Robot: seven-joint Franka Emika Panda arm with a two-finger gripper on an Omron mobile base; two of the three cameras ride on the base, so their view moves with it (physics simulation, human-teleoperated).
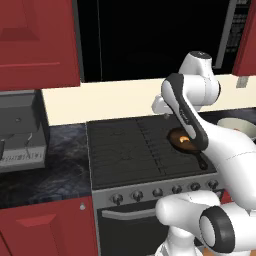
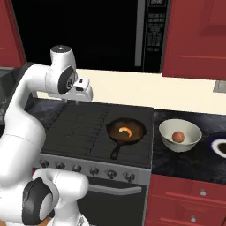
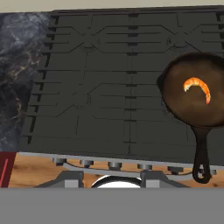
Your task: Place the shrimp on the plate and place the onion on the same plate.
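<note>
Plate (image 2: 220,147) cut off at right edge of right base view, on dark counter (image 2: 176,163) just right of cream bowl (image 2: 180,134); dark rim, white centre barely showing. Onion (image 2: 178,136) reddish ball inside bowl. Shrimp (image 3: 197,89) bright orange crescent in brown skillet (image 3: 194,94) on stove (image 3: 109,87); skillet handle pointing toward knobs. Gripper (image 2: 77,99) high over stove's back left, fingertips hidden; jaws' state: cannot tell.

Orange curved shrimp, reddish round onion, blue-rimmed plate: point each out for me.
Orange curved shrimp (image 3: 197,88): hand view, mid-body, in the skillet.
Reddish round onion (image 2: 178,136): right base view, centre, inside the white bowl.
Blue-rimmed plate (image 2: 216,145): right base view, left rim.
</note>
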